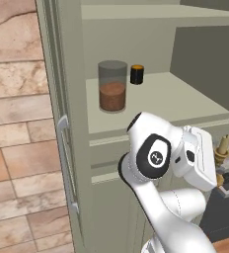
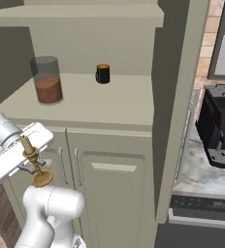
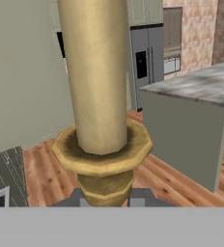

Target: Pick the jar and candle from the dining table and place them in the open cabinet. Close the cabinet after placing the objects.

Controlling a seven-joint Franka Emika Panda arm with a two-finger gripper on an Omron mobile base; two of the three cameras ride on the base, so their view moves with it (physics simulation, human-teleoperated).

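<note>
Right base view: our gripper (image 2: 33, 163) clamped on candle (image 2: 33, 162), below shelf edge. Jar (image 2: 47, 80) already on cabinet (image 2: 109, 109) shelf. We should lift above shelf edge, keep candle upright, set down clear of jar.

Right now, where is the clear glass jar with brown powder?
The clear glass jar stands upright on the sage-green cabinet's flat inner shelf, toward its left side, with the short black cylinder apart to its right and further back.

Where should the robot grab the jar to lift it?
Probably around the jar's straight glass side, near the middle, coming level from the open front of the cabinet. It stands upright on the shelf, with a shelf overhead that could crowd a top grab. The gripper now holds the candle.
</note>
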